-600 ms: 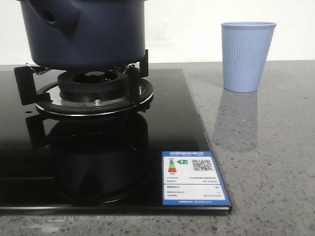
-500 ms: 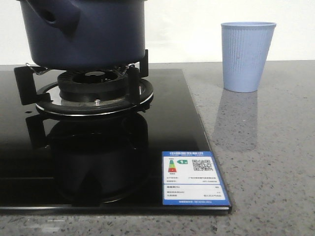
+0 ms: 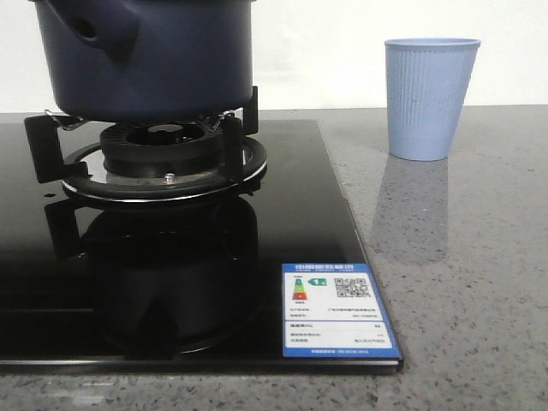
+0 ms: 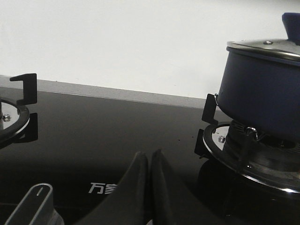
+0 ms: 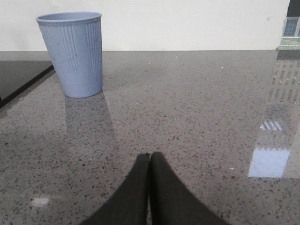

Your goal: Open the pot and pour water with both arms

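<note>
Lid on, navy pot (image 3: 154,60) sits on its burner (image 3: 163,158); left gripper (image 4: 149,161) and right gripper (image 5: 150,161) rest closed, empty.

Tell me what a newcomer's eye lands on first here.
The big navy pot on the burner at the left dominates, its lid on in the left wrist view. Next, the light-blue ribbed cup standing alone on the grey counter to the right, then the blue label at the black cooktop's near corner.
</note>
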Controlling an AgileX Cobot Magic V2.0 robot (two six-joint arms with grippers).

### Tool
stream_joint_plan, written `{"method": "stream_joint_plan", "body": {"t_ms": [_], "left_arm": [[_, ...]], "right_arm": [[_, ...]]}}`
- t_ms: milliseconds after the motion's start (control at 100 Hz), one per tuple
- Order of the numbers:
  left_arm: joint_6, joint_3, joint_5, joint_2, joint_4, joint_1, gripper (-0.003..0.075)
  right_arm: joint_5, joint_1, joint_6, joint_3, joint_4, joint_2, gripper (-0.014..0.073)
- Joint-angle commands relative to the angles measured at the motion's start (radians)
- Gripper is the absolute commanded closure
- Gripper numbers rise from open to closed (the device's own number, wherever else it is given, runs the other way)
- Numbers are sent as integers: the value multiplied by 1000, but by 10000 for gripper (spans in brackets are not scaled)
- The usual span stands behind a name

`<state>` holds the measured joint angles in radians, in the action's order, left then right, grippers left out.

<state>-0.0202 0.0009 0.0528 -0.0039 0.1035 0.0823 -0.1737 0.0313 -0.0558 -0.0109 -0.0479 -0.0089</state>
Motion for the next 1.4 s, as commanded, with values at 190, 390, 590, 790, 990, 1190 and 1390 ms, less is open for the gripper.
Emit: {"method": "stream_joint_plan", "body": {"t_ms": [190, 390, 590, 790, 990, 1190, 1390], "left_arm": [[0, 33, -78, -26, 6, -1, 739], [0, 33, -78, -26, 6, -1, 739], [0, 33, -80, -26, 8, -1, 739], [0, 33, -86, -26, 42, -1, 739], [-1, 33, -86, -26, 133, -1, 739], [-1, 33, -91, -26, 333, -1, 739], [-1, 1, -93, -26, 563, -1, 739]], "right_arm": [[78, -7, 6, -26, -10, -20, 650], [78, -7, 6, -26, -10, -20, 650], [80, -7, 6, -26, -10, -20, 650], [105, -7, 6, -26, 84, -20, 650], [130, -7, 6, -26, 156, -20, 650], [164, -7, 6, -26, 351, -20, 650], [224, -7, 6, -1, 527, -20, 650]]}}
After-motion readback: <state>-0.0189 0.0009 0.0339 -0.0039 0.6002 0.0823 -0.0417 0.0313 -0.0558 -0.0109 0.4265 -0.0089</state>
